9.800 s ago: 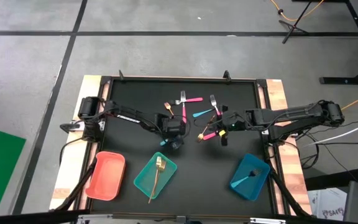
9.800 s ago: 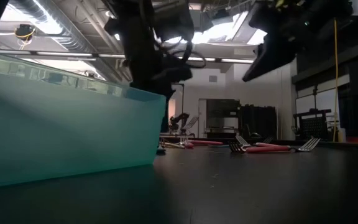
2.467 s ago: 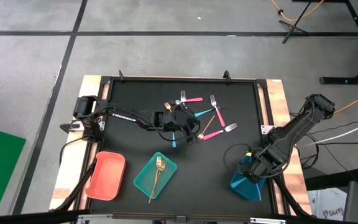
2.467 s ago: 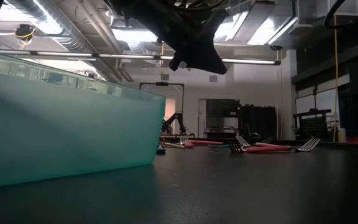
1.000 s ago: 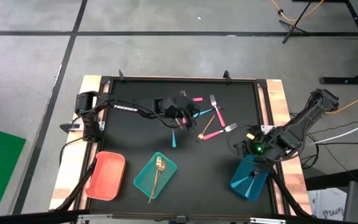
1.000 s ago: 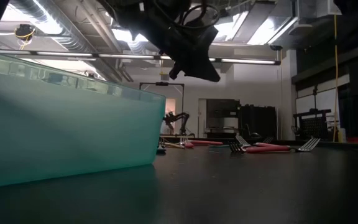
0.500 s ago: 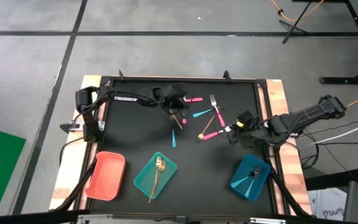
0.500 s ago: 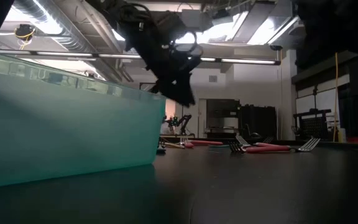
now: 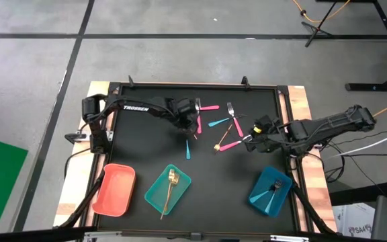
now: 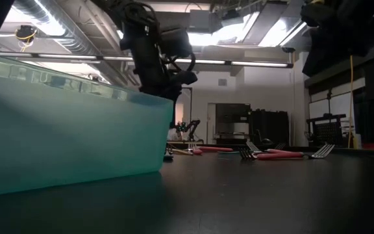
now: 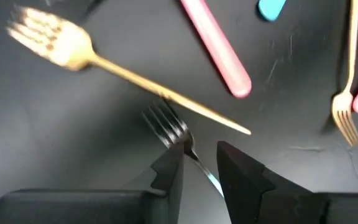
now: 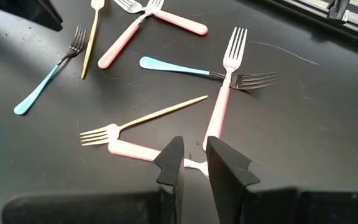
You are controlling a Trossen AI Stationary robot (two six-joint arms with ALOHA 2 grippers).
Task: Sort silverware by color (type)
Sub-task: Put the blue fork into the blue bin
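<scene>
Starting from the near edge, three trays stand in a row: the red tray (image 9: 113, 191) at 7 o'clock, the teal tray (image 9: 156, 193) at 6 o'clock with two gold forks (image 9: 171, 180) inside, and the blue tray (image 9: 261, 199) at 5 o'clock.

Farther in, at about 3 o'clock, the right gripper (image 12: 193, 149) is low over the silver neck of a pink fork (image 12: 132, 150). Whether its fingers already clamp the neck I cannot tell. A loose gold fork (image 12: 160, 111) touches this pink handle with its tines. So I think the grip must be firm and the lift straight up, otherwise the gold one is dragged along.

At 11 o'clock the left gripper (image 11: 197, 155) hangs with fingers a little apart. It holds nothing, and a blue-handled fork (image 11: 166, 121) lies on the table below it.
</scene>
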